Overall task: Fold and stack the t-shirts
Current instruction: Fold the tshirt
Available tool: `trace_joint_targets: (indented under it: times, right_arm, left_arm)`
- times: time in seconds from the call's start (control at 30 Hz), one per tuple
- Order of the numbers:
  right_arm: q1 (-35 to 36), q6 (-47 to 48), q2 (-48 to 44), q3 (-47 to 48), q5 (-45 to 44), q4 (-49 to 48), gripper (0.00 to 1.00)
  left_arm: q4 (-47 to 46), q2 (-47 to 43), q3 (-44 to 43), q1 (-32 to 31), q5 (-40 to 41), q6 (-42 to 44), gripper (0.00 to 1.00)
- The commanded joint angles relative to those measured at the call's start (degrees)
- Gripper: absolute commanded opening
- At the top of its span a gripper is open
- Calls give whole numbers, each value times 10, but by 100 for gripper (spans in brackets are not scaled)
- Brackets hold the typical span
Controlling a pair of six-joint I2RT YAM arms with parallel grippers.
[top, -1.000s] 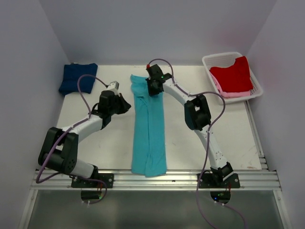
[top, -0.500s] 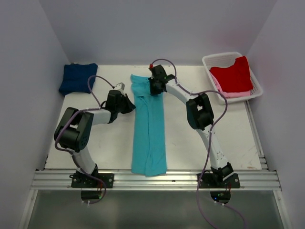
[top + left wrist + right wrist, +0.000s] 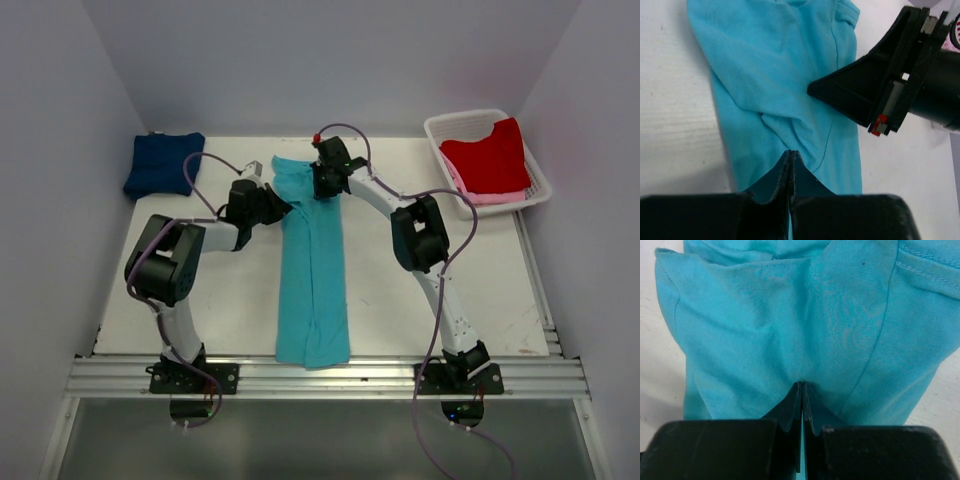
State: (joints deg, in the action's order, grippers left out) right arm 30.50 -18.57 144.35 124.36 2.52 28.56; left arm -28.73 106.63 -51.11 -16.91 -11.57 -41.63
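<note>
Lengthwise down the middle of the table (image 3: 480,290), from near edge to far: 1 long t-shirt (image 3: 313,270). At the far left corner, well apart from it: 1 folded t-shirt (image 3: 163,164). At the far right corner: basket (image 3: 440,128), 2 t-shirts inside, top t-shirt (image 3: 487,155) over bottom t-shirt (image 3: 495,198). At the long t-shirt's far part: left gripper (image 3: 286,209) by its left edge, right gripper (image 3: 322,193) near, further back and to the right.

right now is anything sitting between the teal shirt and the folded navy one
Only the left arm itself, stretched across the table between the teal shirt and the navy shirt; nothing else lies there.
</note>
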Motion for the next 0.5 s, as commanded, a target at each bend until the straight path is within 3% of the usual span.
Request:
trace_joint_targets:
  times: [0.0, 0.37, 0.47]
  right_arm:
    - [3, 6, 7, -26, 6, 32, 0]
    - [2, 11, 0, -42, 5, 27, 0]
    - [2, 12, 0, -41, 2, 27, 0]
  left_arm:
    - [-24, 37, -52, -1, 2, -10, 0]
    - [41, 94, -120, -1, 33, -1, 0]
    - [52, 88, -117, -1, 44, -1, 4]
